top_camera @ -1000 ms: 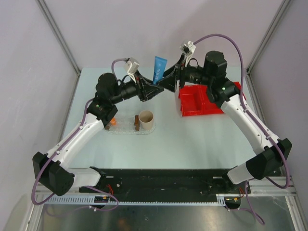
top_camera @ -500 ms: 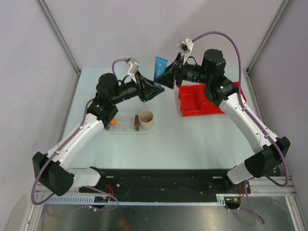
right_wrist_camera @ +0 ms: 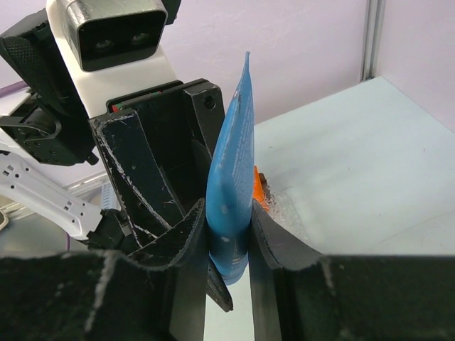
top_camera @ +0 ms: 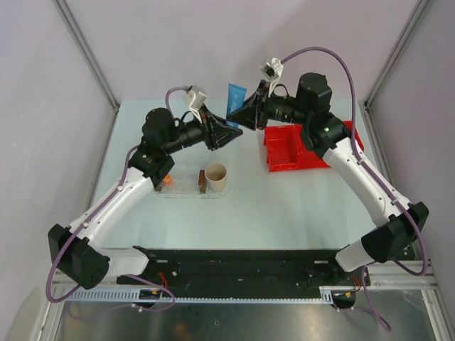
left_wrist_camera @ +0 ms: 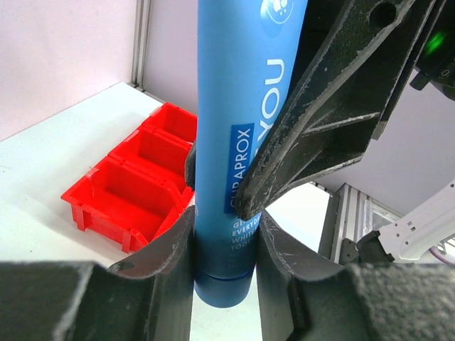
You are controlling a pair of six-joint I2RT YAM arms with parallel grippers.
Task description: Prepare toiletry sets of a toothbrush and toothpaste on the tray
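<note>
The blue toothpaste tube (top_camera: 236,97) stands upright in the air at the upper centre of the overhead view, caught between both arms in what looks like a handover. In the left wrist view the left gripper (left_wrist_camera: 224,238) has its two fingers pressed against the tube just above the cap. In the right wrist view the right gripper (right_wrist_camera: 228,231) pinches the same lower end across its thin faces, with the crimped edge pointing up. Neither view shows a gap at the pads, so both appear to be clamping. The clear oval tray (top_camera: 183,189) lies at centre left, under the left forearm. It has the orange toothpaste tube (top_camera: 167,180) at its left end and a beige cup (top_camera: 216,175) at its right end. The red divided bin (top_camera: 295,153) sits to the right. No toothbrush can be made out. Though the tray is on the left arm's side, the right arm is probably the receiver. A good pass would have the left fingers spread only once the right grip is firm. They should open straight outward and draw back along their own line, since the two sets of fingers overlap closely and could snag. The tube looks soft and slick, so moderate pressure near the stiffer cap end should keep it from tilting or slipping.
</note>
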